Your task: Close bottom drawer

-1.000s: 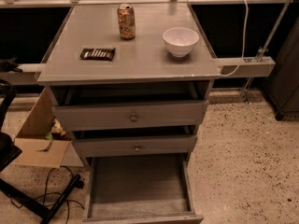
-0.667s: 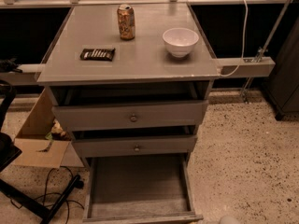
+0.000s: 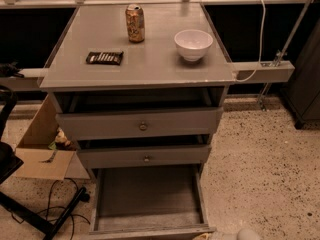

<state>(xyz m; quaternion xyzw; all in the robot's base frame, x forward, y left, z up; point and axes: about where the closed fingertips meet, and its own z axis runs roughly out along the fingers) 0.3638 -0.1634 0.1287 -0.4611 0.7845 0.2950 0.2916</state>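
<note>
The bottom drawer (image 3: pixel 150 194) stands pulled far out of the cabinet at floor level, its long grey inside bare and its front rail cut by the lower edge of the view. A pale rounded bit just right of that front corner looks to be the pincer (image 3: pixel 239 234) — whether it is open or closed I cannot tell.

The trouble I would expect starts from that position. A push landing on the right corner rather than the middle of the front would likely skew the drawer on its runners and jam it partway. Coming in too high, the pincer could pass over the low rail into the drawer itself, or meet the middle drawer (image 3: pixel 145 156) above, which, like the top drawer (image 3: pixel 140 125), sits a little proud of the frame.

A hard shove is the other risk — the jolt at the end of travel could shake the counter (image 3: pixel 150 66), where 1 tall can (image 3: pixel 135 23) stands upright near a white bowl (image 3: pixel 193 44) and would probably be first to topple.
</note>
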